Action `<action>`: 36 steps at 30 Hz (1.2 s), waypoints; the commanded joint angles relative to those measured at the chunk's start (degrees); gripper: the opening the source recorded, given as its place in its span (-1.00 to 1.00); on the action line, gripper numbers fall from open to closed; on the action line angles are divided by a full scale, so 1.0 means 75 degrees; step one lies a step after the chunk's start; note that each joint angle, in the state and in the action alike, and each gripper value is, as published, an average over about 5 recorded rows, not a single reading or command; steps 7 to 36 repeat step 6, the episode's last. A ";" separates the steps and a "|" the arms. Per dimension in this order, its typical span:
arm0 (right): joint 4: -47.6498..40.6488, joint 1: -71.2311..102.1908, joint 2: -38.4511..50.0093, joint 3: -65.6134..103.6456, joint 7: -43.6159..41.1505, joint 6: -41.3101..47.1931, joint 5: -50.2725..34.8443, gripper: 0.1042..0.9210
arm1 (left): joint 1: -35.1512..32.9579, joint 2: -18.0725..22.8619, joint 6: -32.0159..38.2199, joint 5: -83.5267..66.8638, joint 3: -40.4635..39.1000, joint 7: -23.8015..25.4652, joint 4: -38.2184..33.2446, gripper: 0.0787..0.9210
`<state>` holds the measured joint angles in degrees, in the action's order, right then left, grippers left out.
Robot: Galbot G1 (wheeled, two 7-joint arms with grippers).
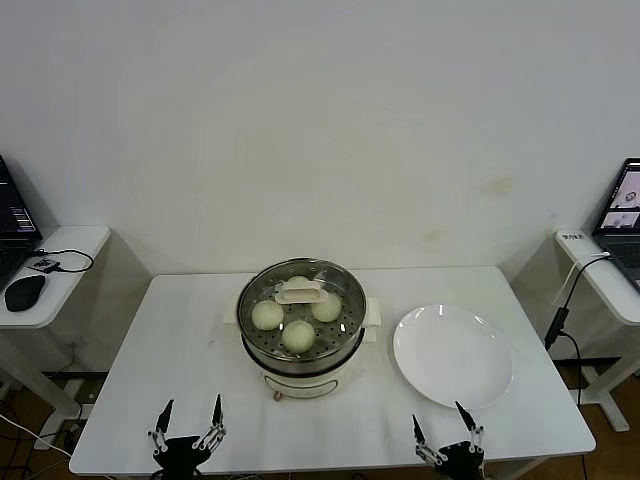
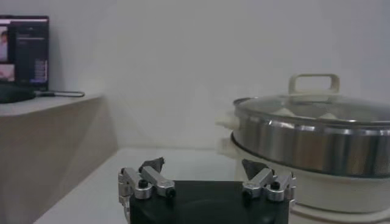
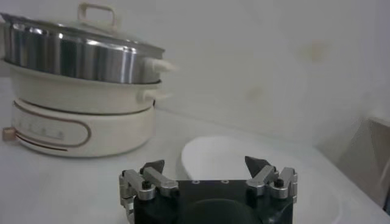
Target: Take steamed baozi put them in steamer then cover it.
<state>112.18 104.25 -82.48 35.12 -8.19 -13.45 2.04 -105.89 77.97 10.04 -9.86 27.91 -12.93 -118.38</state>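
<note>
Steamer: we see the steamer [image 1: 302, 330] at table centre, the cover [image 1: 300, 293] seated on its rim.
Contents: through the glass we count three steamed baozi [image 1: 267, 315] plainly; a fourth at 12 o'clock is mostly hidden behind the cover's handle.
Plate: the white plate [image 1: 453, 355] lies bare at 3 o'clock of the steamer, just beside it, not touching.
Left gripper: the left gripper [image 1: 188, 422] hangs at 7 o'clock by the near edge, fingers spread, holding nothing.
Right gripper: the right gripper [image 1: 444, 430] sits at 5 o'clock, spread and unladen, its body cut off by the frame.
Room: we find open table [image 1: 170, 340] at 9 o'clock of the steamer.
</note>
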 commanded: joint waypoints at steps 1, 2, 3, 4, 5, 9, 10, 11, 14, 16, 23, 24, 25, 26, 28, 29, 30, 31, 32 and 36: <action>0.0199 0.0054 0.0095 -0.0189 -0.0105 0.0253 -0.0131 0.76 | -0.0279 0.0055 0.0249 0.0014 0.0110 0.0248 0.0090 0.77; 0.0205 0.0058 0.0101 -0.0198 -0.0099 0.0279 -0.0139 0.76 | -0.0284 0.0059 0.0256 0.0032 0.0121 0.0267 0.0092 0.77; 0.0219 0.0063 0.0109 -0.0203 -0.0099 0.0311 -0.0170 0.76 | -0.0290 0.0064 0.0261 0.0051 0.0133 0.0282 0.0093 0.77; 0.0239 0.0068 0.0116 -0.0204 -0.0103 0.0345 -0.0209 0.76 | -0.0293 0.0070 0.0265 0.0066 0.0143 0.0294 0.0093 0.77; 0.0250 0.0070 0.0120 -0.0204 -0.0106 0.0363 -0.0231 0.76 | -0.0295 0.0072 0.0267 0.0074 0.0147 0.0301 0.0092 0.77; 0.0264 0.0073 0.0125 -0.0203 -0.0112 0.0380 -0.0256 0.76 | -0.0296 0.0074 0.0268 0.0081 0.0151 0.0309 0.0091 0.77; 0.0264 0.0073 0.0125 -0.0203 -0.0112 0.0380 -0.0256 0.76 | -0.0296 0.0074 0.0268 0.0081 0.0151 0.0309 0.0091 0.77; 0.0264 0.0073 0.0125 -0.0203 -0.0112 0.0380 -0.0256 0.76 | -0.0296 0.0074 0.0268 0.0081 0.0151 0.0309 0.0091 0.77; 0.0264 0.0073 0.0125 -0.0203 -0.0112 0.0380 -0.0256 0.76 | -0.0296 0.0074 0.0268 0.0081 0.0151 0.0309 0.0091 0.77; 0.0264 0.0073 0.0125 -0.0203 -0.0112 0.0380 -0.0256 0.76 | -0.0296 0.0074 0.0268 0.0081 0.0151 0.0309 0.0091 0.77; 0.0264 0.0073 0.0125 -0.0203 -0.0112 0.0380 -0.0256 0.76 | -0.0296 0.0074 0.0268 0.0081 0.0151 0.0309 0.0091 0.77; 0.0264 0.0073 0.0125 -0.0203 -0.0112 0.0380 -0.0256 0.76 | -0.0296 0.0074 0.0268 0.0081 0.0151 0.0309 0.0091 0.77; 0.0264 0.0073 0.0125 -0.0203 -0.0112 0.0380 -0.0256 0.76 | -0.0296 0.0074 0.0268 0.0081 0.0151 0.0309 0.0091 0.77; 0.0264 0.0073 0.0125 -0.0203 -0.0112 0.0380 -0.0256 0.76 | -0.0296 0.0074 0.0268 0.0081 0.0151 0.0309 0.0091 0.77; 0.0264 0.0073 0.0125 -0.0203 -0.0112 0.0380 -0.0256 0.76 | -0.0296 0.0074 0.0268 0.0081 0.0151 0.0309 0.0091 0.77; 0.0264 0.0073 0.0125 -0.0203 -0.0112 0.0380 -0.0256 0.76 | -0.0296 0.0074 0.0268 0.0081 0.0151 0.0309 0.0091 0.77; 0.0264 0.0073 0.0125 -0.0203 -0.0112 0.0380 -0.0256 0.76 | -0.0296 0.0074 0.0268 0.0081 0.0151 0.0309 0.0091 0.77; 0.0264 0.0073 0.0125 -0.0203 -0.0112 0.0380 -0.0256 0.76 | -0.0296 0.0074 0.0268 0.0081 0.0151 0.0309 0.0091 0.77; 0.0264 0.0073 0.0125 -0.0203 -0.0112 0.0380 -0.0256 0.76 | -0.0296 0.0074 0.0268 0.0081 0.0151 0.0309 0.0091 0.77; 0.0264 0.0073 0.0125 -0.0203 -0.0112 0.0380 -0.0256 0.76 | -0.0296 0.0074 0.0268 0.0081 0.0151 0.0309 0.0091 0.77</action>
